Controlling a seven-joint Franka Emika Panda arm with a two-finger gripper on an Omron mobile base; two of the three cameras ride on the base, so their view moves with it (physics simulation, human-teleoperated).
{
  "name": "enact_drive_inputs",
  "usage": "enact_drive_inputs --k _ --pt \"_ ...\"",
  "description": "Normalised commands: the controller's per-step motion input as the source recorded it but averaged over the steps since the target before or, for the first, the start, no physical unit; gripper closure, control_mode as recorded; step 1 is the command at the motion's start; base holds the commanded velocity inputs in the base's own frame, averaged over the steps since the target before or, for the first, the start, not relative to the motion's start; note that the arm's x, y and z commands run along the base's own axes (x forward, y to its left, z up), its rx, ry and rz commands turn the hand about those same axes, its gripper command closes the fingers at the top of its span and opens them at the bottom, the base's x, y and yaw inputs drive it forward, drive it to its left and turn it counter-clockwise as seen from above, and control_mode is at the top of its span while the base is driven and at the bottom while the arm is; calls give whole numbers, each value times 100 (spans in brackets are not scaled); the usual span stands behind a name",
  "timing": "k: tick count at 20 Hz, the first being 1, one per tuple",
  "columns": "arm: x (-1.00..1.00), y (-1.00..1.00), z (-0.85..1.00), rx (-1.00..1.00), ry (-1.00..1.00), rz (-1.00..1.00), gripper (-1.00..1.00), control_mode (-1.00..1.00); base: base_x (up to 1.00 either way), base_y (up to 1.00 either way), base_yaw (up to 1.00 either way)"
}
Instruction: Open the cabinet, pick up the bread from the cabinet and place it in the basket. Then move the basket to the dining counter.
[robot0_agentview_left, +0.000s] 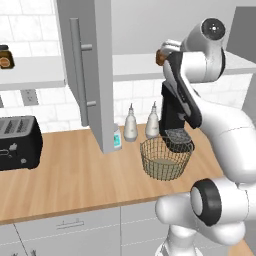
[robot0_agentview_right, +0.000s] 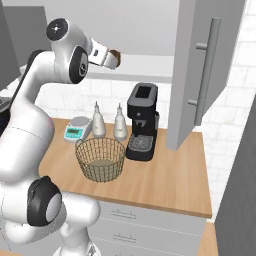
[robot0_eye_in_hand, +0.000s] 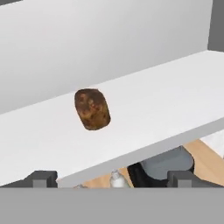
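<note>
The cabinet stands open, its grey door swung out towards me, the other door also in the right base view. The bread, a small dark-brown loaf, lies on the white shelf. My gripper is open and raised to shelf height, just short of the bread, with nothing between its fingertips. From the right base, the gripper nearly reaches the bread. The wire basket sits empty on the wooden worktop below, also seen as the basket. The dining counter is out of view.
A black coffee machine stands just behind the basket, with two pale bottles and a small scale beside it. A black toaster is at the left. A brown-lidded jar sits on the left shelf.
</note>
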Motion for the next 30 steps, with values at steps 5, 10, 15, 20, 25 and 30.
enact_drive_inputs --k 5,10,15,20,25,30 --pt "60 4 0 0 0 3 -100 -100 0 0 0" --pt "46 0 0 -2 0 5 -100 -100 0 0 0" --pt "44 0 -1 -6 0 7 -100 -100 0 0 0" --pt "38 0 -6 -5 0 7 -100 -100 0 0 0" --pt "27 0 -17 -5 -1 3 -100 -100 0 0 0" --pt "25 0 -14 -4 0 0 -100 -100 0 0 0"
